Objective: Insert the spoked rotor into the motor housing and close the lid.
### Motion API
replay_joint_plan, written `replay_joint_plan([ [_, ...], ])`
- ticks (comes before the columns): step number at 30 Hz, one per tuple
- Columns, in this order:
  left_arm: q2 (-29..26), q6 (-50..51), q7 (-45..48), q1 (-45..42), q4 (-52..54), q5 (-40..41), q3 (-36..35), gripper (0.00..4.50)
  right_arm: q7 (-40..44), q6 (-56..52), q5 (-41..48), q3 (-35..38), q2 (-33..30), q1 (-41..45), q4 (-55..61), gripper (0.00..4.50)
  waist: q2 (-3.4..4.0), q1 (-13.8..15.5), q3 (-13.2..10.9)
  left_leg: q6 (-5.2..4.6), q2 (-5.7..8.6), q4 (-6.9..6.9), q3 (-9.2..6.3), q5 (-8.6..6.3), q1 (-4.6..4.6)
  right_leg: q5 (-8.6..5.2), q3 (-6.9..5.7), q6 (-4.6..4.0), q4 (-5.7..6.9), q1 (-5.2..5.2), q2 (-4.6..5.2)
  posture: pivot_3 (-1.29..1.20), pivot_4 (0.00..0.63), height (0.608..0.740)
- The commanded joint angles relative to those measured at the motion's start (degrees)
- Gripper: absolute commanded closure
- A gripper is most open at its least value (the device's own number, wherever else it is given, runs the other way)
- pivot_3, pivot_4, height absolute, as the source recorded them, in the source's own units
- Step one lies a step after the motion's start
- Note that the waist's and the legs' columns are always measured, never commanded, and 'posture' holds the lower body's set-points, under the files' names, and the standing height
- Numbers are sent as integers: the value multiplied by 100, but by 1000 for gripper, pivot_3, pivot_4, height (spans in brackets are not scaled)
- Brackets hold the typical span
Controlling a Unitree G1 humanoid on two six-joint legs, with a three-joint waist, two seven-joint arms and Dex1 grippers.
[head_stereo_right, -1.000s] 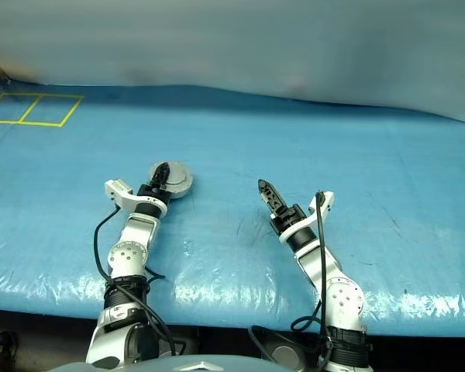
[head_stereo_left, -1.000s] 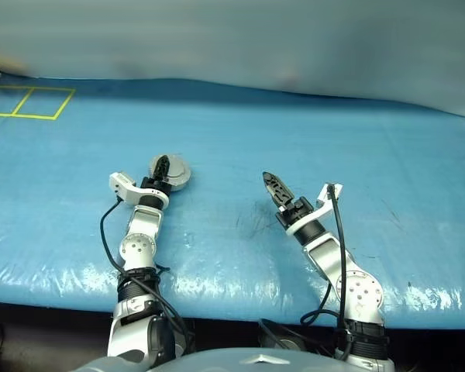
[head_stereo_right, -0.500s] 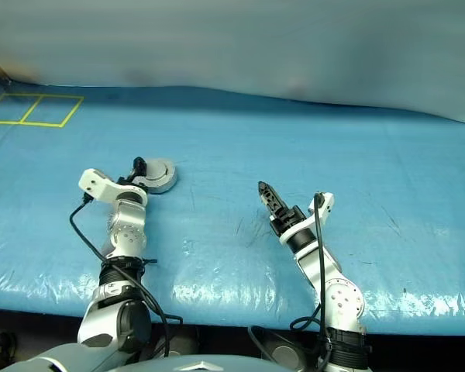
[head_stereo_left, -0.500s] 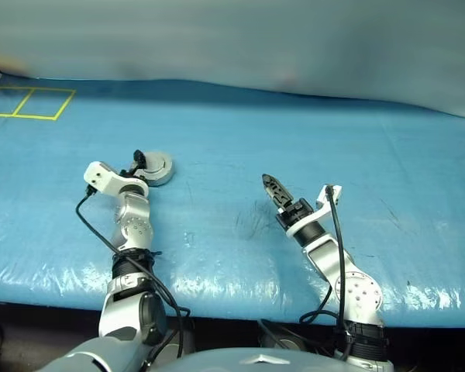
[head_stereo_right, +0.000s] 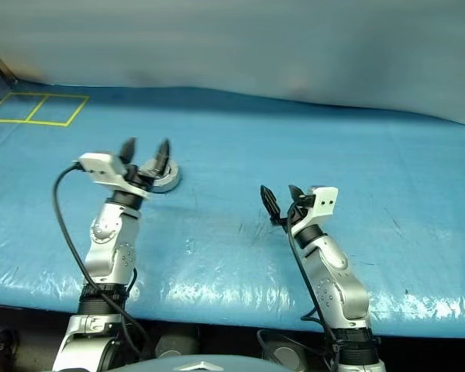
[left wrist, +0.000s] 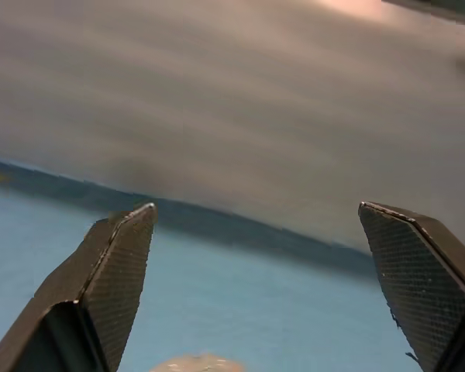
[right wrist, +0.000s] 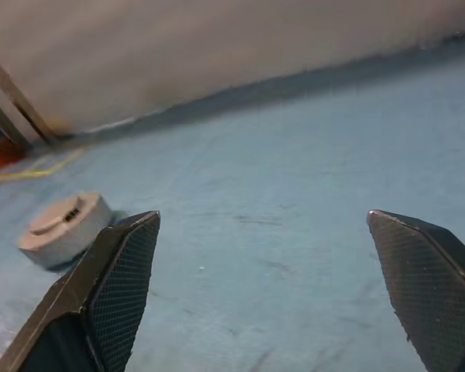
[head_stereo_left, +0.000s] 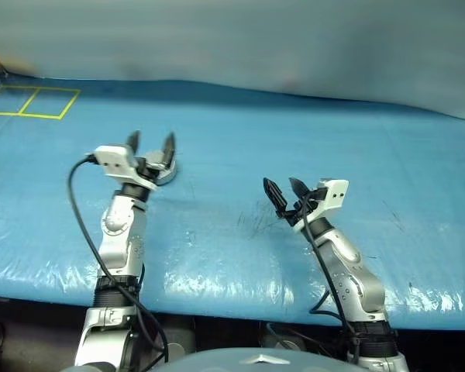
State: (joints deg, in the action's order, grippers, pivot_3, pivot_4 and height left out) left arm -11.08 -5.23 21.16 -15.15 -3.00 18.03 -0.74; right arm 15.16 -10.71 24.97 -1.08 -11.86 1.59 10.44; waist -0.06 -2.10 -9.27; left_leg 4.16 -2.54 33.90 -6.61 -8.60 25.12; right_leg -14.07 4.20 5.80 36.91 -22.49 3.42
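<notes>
A round grey puck lies on the blue table: the motor housing [head_stereo_right: 166, 180] with the lid [right wrist: 62, 213] down flat on top. The spoked rotor is hidden. My left gripper [head_stereo_left: 150, 142] hangs open just above and in front of the housing, apart from it, with nothing between its fingers [left wrist: 116, 271]. The housing's pale edge [left wrist: 198, 363] peeks in below them. My right gripper [head_stereo_left: 282, 186] stands open and empty near the table's middle, well to the right of the housing, its fingertips [right wrist: 128, 256] spread wide.
The blue plastic sheet [head_stereo_left: 240, 139] covering the table has dark scuffs [head_stereo_left: 252, 221] beside my right gripper. Yellow tape squares [head_stereo_left: 31, 101] mark the far left corner. A grey backdrop [head_stereo_left: 232, 39] closes the far side. The shiny front edge [head_stereo_left: 217, 283] runs near the arms.
My left gripper has lifted off the housing, rolled and spread its fingers wide. The right wrist has rolled so both fingers show side by side. The housing has shifted a little to the left.
</notes>
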Motion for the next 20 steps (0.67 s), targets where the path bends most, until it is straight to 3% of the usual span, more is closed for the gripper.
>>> replay_joint_plan([
  [1, -371, 83, 736, 112, 7, -572, 700, 40, 323, 614, -693, -48, -332, 63, -228, 0, 1, -29, -1, -1, -1, -3, 1, 1, -3, -1, 1, -2, 1, -2, 0, 0, 150, 740],
  [6, -729, -417, 1094, 150, -358, -1378, 1275, 40, 880, 869, -918, 33, -795, 135, -417, 0, 1, -50, -1, -3, -3, -7, 5, 2, -8, -2, 4, -8, 5, -2, -1, 0, 150, 740],
  [12, -934, -332, 1813, 174, -465, -1257, 1433, 40, 1508, 818, -797, 116, -1077, 145, -504, 0, 0, -6, -1, -4, -3, -10, 6, 2, -6, -3, 4, -9, 3, -3, 0, 0, 150, 740],
  [20, -747, -211, 1766, 130, -401, -1122, 1252, 40, 1262, 894, -1211, 146, -975, 285, -723, 0, 0, -1, -2, -4, -4, -7, 6, 3, -9, -3, 3, -9, 6, -1, 0, 0, 150, 740],
])
